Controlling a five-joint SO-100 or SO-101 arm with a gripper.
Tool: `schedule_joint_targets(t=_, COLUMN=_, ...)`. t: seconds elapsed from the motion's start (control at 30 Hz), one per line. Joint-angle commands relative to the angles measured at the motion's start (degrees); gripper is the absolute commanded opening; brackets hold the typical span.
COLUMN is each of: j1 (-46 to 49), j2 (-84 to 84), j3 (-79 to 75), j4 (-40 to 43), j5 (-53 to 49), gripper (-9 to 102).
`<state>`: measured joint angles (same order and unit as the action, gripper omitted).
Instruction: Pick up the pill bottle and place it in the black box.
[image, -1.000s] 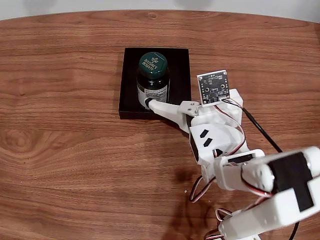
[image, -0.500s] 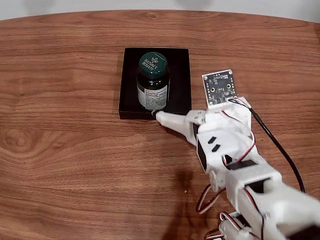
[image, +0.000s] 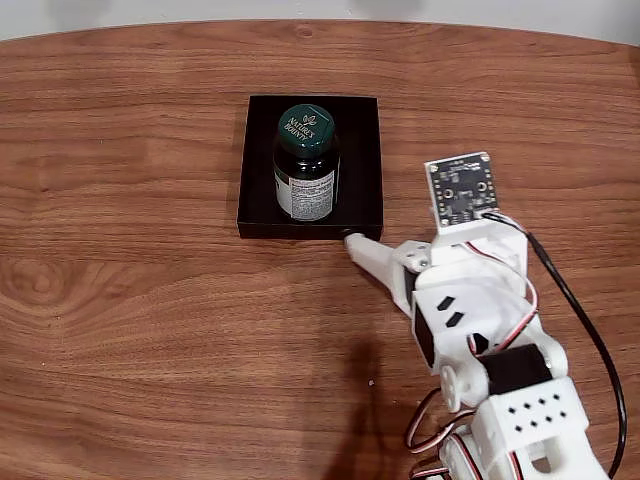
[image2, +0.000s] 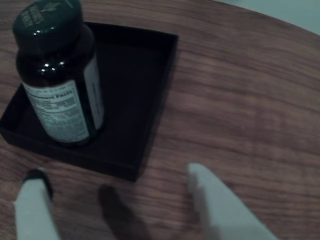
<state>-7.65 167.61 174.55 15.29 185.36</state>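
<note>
Standing upright inside the black box (image: 365, 150), the pill bottle (image: 305, 165) is dark green glass with a round green cap printed "Nature's Bounty" in white and a pale label of fine print around its body. It sits toward the box's near wall in the fixed view, left of the middle in the wrist view. The white fingers (image2: 35, 207) are spread apart and hold nothing, just outside the box's near edge over the wooden desk (image: 120, 300).
</note>
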Motion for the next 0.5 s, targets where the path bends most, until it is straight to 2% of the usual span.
schedule_joint_targets(t=0.0, j1=0.6, j2=10.0, j3=-1.1, j4=9.8, j5=-0.4, gripper=17)
schedule_joint_targets(t=0.2, j1=3.0, j2=17.6, j3=-1.1, j4=20.0, j5=2.4, gripper=6)
schedule_joint_targets(t=0.33, j1=4.9, j2=18.3, j3=-1.1, j4=25.8, j5=7.9, gripper=0)
schedule_joint_targets(t=0.47, j1=4.6, j2=20.7, j3=-1.1, j4=29.4, j5=10.7, gripper=0)
